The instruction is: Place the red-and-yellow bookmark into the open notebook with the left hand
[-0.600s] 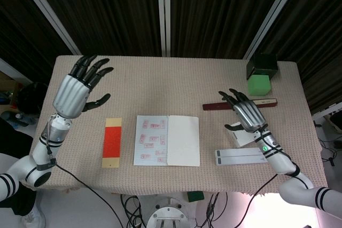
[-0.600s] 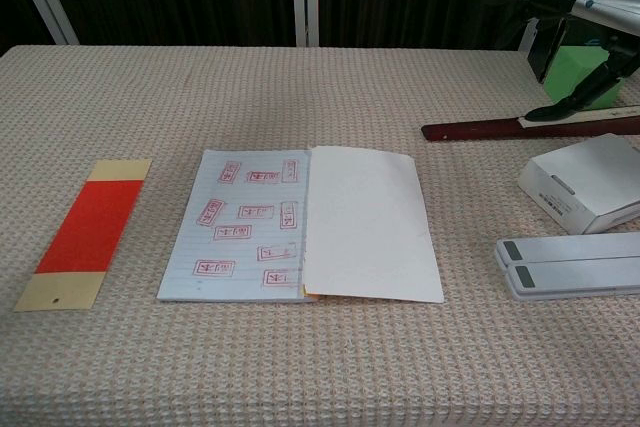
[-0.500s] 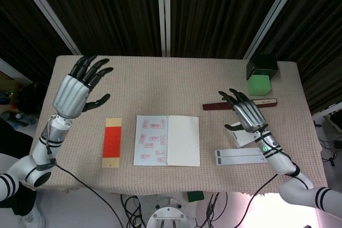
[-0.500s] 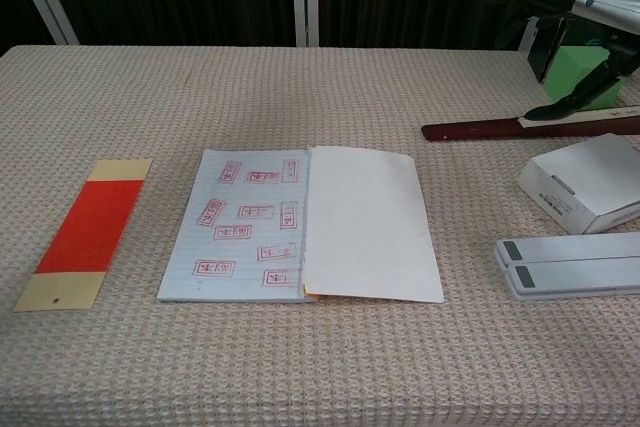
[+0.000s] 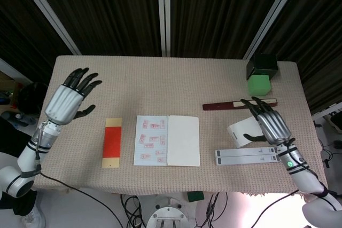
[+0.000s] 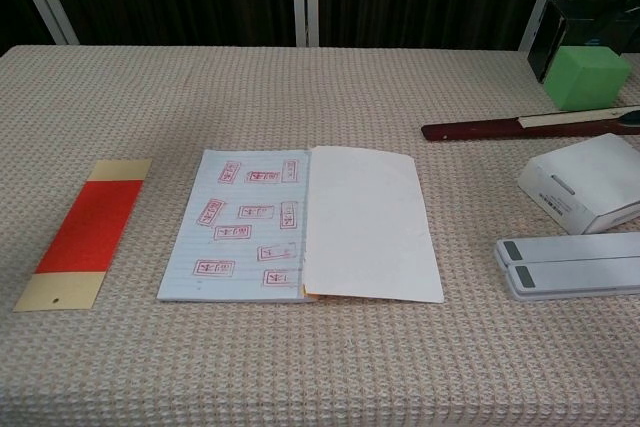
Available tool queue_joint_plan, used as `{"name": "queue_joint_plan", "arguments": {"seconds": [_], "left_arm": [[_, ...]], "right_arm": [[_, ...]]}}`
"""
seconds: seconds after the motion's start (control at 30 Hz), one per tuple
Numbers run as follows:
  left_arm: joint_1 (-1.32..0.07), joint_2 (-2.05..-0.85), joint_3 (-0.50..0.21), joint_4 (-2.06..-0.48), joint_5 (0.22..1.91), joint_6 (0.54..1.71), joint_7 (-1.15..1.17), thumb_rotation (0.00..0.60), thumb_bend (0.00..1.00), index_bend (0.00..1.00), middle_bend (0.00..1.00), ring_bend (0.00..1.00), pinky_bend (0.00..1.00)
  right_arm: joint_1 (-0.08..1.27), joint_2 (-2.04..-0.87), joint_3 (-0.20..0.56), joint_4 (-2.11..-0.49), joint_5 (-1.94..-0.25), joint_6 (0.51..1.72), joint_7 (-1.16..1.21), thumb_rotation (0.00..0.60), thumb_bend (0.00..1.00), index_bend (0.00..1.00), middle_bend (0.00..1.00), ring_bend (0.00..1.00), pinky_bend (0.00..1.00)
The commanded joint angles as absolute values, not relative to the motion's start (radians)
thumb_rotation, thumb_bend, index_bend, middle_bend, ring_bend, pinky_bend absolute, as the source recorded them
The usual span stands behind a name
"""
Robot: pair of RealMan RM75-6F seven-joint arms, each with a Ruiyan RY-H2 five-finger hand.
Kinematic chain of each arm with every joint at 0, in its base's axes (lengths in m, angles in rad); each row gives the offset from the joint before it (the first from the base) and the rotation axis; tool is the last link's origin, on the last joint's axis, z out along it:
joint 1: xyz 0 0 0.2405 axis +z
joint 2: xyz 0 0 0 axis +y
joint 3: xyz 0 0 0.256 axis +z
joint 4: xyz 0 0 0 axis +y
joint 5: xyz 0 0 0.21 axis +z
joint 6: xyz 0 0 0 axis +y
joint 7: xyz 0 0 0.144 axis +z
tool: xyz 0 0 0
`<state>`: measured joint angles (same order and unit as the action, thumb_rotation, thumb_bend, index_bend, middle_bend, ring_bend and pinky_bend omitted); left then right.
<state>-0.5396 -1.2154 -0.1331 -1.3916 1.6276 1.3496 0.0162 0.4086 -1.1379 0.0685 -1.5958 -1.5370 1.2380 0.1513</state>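
Observation:
The red-and-yellow bookmark [image 5: 111,142] [image 6: 84,231] lies flat on the table, just left of the open notebook [image 5: 166,140] [image 6: 303,225]. The notebook's left page carries several red stamps and its right page is blank. My left hand [image 5: 68,101] hovers above the table's left edge, behind and to the left of the bookmark, fingers spread and holding nothing. My right hand [image 5: 271,122] floats at the right, beside the white box, fingers spread and empty. Only my right hand's fingertips show in the chest view.
A white box [image 5: 241,132] [image 6: 587,183] and a flat white case [image 5: 247,156] [image 6: 569,265] lie right of the notebook. Behind them are a dark red ruler-like strip [image 5: 238,104] [image 6: 530,127], a green cube [image 5: 259,85] [image 6: 586,77] and a dark box [image 5: 262,64].
My left hand has dropped lower and moved left, toward the table's left edge. My right hand has moved right and toward the front, its fingers still over the ruler, and has almost left the chest view.

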Motion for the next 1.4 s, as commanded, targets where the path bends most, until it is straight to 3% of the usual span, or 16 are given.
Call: {"name": "queue_joint_plan", "arguments": {"seconds": [0.03, 0.37, 0.77, 1.4], "left_arm": [[-0.526, -1.204, -0.071, -1.367, 1.636, 1.281, 0.067, 0.6, 0.17, 0.22, 0.15, 0.06, 0.13], [-0.559, -1.242, 0.054, -1.347, 1.716, 1.122, 0.149, 0.6, 0.2, 0.22, 0.12, 0.06, 0.13], [-0.617, -1.279, 0.102, -1.322, 1.771, 1.015, 0.242, 0.6, 0.17, 0.22, 0.04, 0.04, 0.12], [-0.662, -1.356, 0.147, -1.237, 1.843, 1.016, 0.212, 0.6, 0.1, 0.22, 0.02, 0.03, 0.12]], "right_arm": [[0.326, -1.038, 0.014, -1.661, -1.589, 1.328, 0.157, 0.6, 0.09, 0.11, 0.23, 0.06, 0.18], [0.224, -0.984, -0.012, -1.698, -1.649, 1.478, 0.139, 0.6, 0.09, 0.12, 0.23, 0.06, 0.19], [0.193, -0.991, -0.006, -1.708, -1.64, 1.492, 0.124, 0.6, 0.09, 0.12, 0.23, 0.06, 0.19], [0.163, -1.0, 0.012, -1.732, -1.619, 1.498, 0.091, 0.6, 0.09, 0.13, 0.23, 0.06, 0.19]]}}
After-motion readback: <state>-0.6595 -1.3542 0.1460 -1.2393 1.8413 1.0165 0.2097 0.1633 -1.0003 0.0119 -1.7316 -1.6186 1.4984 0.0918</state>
